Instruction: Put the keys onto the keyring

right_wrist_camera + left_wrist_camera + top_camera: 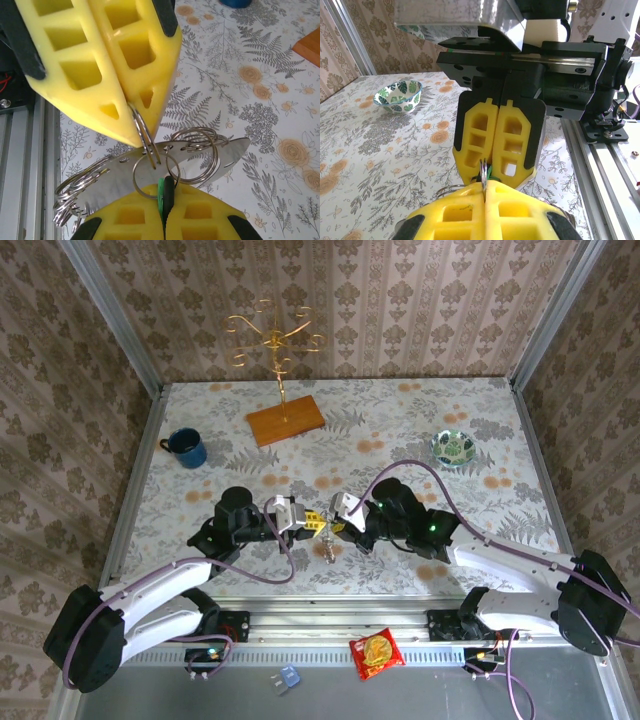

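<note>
I see the left pincer (141, 136) clamped on the keyring (145, 143). The right pincer (164, 200) is clamped on the green-headed key (161, 192), tip to tip above the bench (260, 125).

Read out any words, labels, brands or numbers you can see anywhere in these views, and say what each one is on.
Red packet on the grey metal ledge in front of the table: it carries print, but too small and blurred to read.
No other legible text, number or sign.
</note>
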You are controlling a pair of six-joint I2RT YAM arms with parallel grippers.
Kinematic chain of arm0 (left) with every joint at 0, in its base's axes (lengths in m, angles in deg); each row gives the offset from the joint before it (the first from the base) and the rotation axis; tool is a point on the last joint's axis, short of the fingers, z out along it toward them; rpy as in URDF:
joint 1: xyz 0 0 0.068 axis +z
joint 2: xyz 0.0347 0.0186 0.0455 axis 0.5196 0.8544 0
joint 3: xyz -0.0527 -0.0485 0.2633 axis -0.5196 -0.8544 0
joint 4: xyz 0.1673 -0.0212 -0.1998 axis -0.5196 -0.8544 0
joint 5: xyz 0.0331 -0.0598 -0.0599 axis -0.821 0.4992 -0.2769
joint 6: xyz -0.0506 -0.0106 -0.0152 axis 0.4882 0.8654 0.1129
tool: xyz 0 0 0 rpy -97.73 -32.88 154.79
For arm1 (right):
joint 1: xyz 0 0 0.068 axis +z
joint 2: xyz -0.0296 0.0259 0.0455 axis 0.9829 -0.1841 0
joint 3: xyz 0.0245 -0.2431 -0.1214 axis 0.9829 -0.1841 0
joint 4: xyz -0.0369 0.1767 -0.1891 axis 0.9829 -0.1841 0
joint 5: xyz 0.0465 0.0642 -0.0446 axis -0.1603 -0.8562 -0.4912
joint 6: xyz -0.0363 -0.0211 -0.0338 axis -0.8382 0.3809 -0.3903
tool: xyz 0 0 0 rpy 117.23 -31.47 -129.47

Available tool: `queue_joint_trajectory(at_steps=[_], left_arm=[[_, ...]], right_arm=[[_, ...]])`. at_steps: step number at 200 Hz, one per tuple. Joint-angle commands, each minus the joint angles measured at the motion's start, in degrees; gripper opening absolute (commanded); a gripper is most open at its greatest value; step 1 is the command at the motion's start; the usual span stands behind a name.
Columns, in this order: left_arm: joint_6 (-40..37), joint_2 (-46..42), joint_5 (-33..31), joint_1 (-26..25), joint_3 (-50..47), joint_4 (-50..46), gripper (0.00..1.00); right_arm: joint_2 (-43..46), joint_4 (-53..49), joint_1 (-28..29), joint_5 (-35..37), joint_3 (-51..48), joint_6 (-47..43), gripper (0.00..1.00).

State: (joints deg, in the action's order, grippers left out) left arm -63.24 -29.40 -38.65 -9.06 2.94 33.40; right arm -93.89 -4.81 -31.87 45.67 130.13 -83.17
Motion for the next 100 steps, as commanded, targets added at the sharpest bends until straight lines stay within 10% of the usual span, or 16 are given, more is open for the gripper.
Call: queue_joint_trajectory(at_steps=[1, 100], left_arm=[[-0.03, 0.14, 1.20, 0.48, 0.92, 1.98, 0.00], [-3.04, 0.66, 0.54, 0.55, 1.63, -3.58, 0.00]], right_arm=[[-0.39, 1.27, 0.35, -2.10, 1.96, -0.54, 0.00], [2.28, 3.97, 0.25, 0.10, 1.26, -0.96, 0.00]])
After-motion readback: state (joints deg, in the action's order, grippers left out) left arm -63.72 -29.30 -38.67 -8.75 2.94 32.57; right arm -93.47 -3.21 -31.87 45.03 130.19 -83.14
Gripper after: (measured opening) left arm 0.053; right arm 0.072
